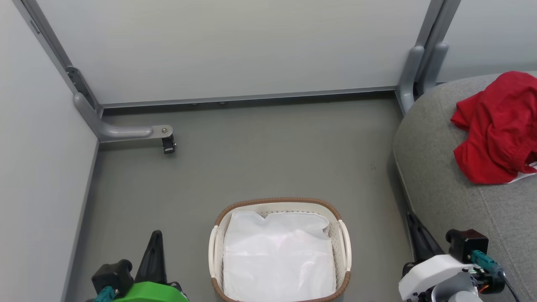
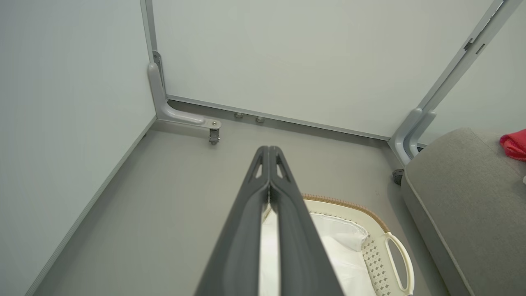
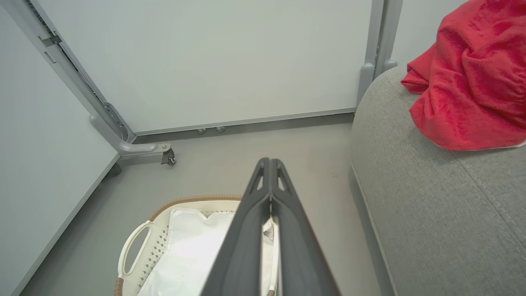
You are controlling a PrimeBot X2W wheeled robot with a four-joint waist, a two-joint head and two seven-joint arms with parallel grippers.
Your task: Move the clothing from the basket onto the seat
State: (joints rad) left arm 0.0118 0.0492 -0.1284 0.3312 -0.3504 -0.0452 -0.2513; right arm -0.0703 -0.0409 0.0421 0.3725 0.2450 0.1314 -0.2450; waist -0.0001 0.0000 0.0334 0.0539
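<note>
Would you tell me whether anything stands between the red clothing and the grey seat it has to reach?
Nothing visible does: the red clothing already lies on the grey seat, and the basket shows just its white liner.

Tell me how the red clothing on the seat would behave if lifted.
The red clothing lies crumpled in soft folds, so it would probably hang floppy. It looks like thin fabric, likely light. Pushed across the upholstered seat, it would probably bunch.
</note>
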